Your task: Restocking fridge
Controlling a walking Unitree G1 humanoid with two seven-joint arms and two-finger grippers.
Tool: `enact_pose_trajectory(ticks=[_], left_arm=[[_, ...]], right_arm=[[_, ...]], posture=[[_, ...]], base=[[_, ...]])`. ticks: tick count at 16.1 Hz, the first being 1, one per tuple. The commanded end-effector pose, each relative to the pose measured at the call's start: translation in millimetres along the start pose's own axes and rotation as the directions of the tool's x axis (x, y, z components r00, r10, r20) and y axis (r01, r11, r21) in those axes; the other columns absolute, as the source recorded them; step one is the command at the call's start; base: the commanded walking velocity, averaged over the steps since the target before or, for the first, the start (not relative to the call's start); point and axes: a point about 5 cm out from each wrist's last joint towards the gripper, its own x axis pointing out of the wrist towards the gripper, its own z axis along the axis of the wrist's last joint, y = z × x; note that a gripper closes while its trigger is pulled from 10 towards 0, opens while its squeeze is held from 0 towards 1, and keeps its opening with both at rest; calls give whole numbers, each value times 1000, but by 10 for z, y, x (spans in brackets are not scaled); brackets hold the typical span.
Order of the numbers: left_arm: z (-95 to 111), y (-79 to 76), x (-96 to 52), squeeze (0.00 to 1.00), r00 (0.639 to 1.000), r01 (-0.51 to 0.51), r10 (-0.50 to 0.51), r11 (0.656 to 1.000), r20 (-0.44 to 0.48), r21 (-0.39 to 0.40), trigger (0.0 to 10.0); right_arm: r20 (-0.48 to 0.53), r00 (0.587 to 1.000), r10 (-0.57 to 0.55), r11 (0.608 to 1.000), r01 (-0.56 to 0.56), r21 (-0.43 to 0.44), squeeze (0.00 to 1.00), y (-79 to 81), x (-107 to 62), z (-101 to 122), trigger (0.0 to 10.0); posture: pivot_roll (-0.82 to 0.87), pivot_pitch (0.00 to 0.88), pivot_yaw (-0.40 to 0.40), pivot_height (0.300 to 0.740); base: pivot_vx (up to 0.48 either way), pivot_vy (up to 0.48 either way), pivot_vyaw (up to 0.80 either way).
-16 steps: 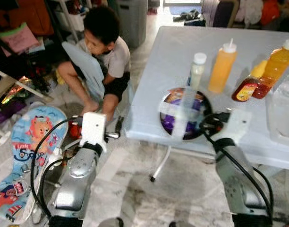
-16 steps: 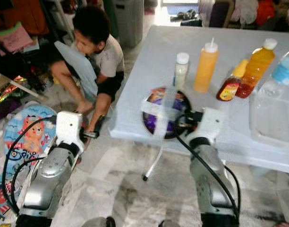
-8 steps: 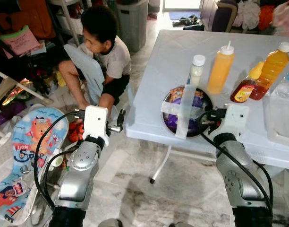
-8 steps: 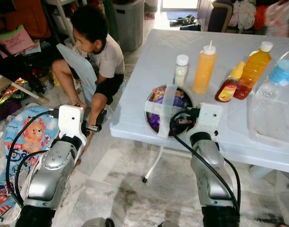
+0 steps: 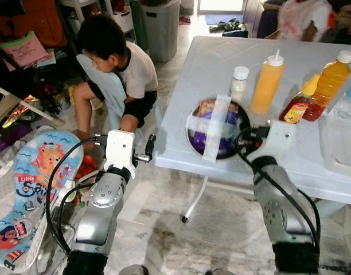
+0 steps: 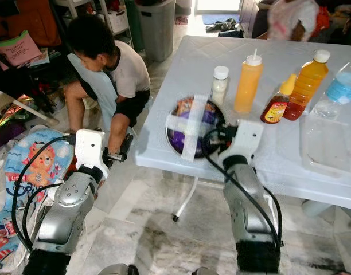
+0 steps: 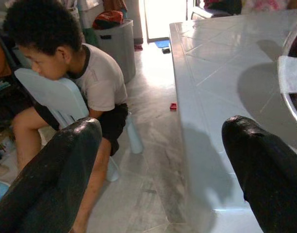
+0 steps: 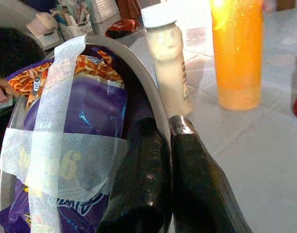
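Observation:
A metal bowl (image 5: 188, 127) holds a purple and orange snack bag (image 8: 92, 114) under a cross of white tape (image 5: 213, 133). It is near the front edge of the white table (image 5: 210, 57), tipped toward me. My right gripper (image 8: 164, 125) is shut on the bowl's rim, one finger inside and one outside. Behind the bowl stand a small white-capped bottle (image 5: 238, 83) and an orange squeeze bottle (image 5: 268, 81). Left of the table, my left gripper (image 5: 148, 150) hangs open and holds nothing.
A red sauce bottle (image 5: 296, 106), an orange juice bottle (image 5: 331, 80), a water bottle (image 5: 350, 102) and a clear tray (image 5: 342, 146) are on the table's right side. A person (image 5: 115, 63) sits on a small chair left of the table. Another blurred person (image 5: 301, 16) is at the far end.
My right gripper has pulled the bowl a little to the left along the table. The sitting person has turned away leftward. A second person has come into view at the table's far end.

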Motion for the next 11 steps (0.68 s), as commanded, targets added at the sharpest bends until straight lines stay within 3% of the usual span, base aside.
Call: enact_pose_trajectory(ticks=[1,4,5,7,9,11], left_arm=[[-15,17,2,0,1000,-9,9,1000,-5,11,10000],[-35,3,1,0,1000,-5,5,1000,-11,11,10000],[-28,-13,2,0,1000,-2,2,1000,-7,11,10000],[-29,-19,4,0,1000,1,-1,1000,-5,10,10000],[-18,-28,29,0,1000,6,-6,1000,1,14,10000],[3,-11,56,0,1000,5,-6,1000,10,21,10000]], right_arm=[[1,1000,5,1000,-5,-15,0,17,25,32,10000],[-13,1000,-4,999,4,-40,0,33,72,16,10000],[18,999,31,999,-31,-11,0,48,74,62,10000],[43,998,56,998,-54,-33,0,56,81,98,10000],[79,994,75,991,-66,-112,0,32,158,185,10000],[105,988,115,986,-101,-130,0,32,212,277,10000]], posture=[[-56,14,43,740],[-57,14,42,740],[-58,14,40,740],[-59,10,41,740],[-60,0,39,740],[-57,0,35,740]], base=[[-259,0,0],[-309,0,0],[0,0,0],[0,0,0],[-122,0,0],[0,0,0]])
